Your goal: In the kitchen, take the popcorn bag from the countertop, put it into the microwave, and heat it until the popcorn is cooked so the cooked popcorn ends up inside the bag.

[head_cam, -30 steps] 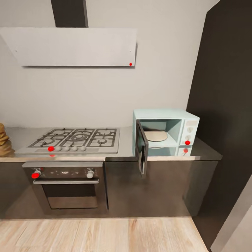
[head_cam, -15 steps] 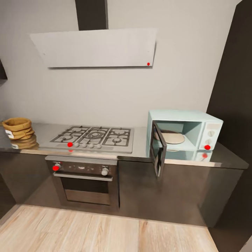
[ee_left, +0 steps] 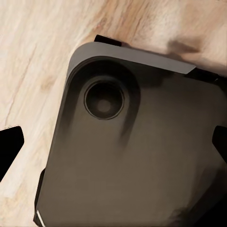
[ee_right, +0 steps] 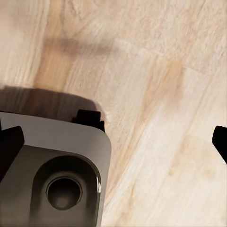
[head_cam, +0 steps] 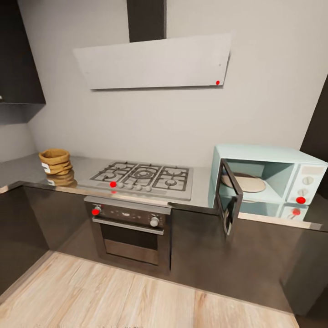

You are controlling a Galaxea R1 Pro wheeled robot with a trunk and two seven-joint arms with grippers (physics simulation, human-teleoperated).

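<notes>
popcorn bag on countertop; both tools wide open, empty, over wood floor

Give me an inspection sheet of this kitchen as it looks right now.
Surface: grey glossy countertop, running around a corner at the left.
Job's things: popcorn bag upright on the countertop left of the hob; microwave at the right, door swung open, turntable bare; popcorn itself not made out.
Clutter: nothing seen.
End effectors: left and right both open, fingertips wide apart, hanging over the robot's base and the wood floor.
Cables: nothing seen.
Surroundings: gas hob, built-in oven, hood, dark cabinets.
</notes>
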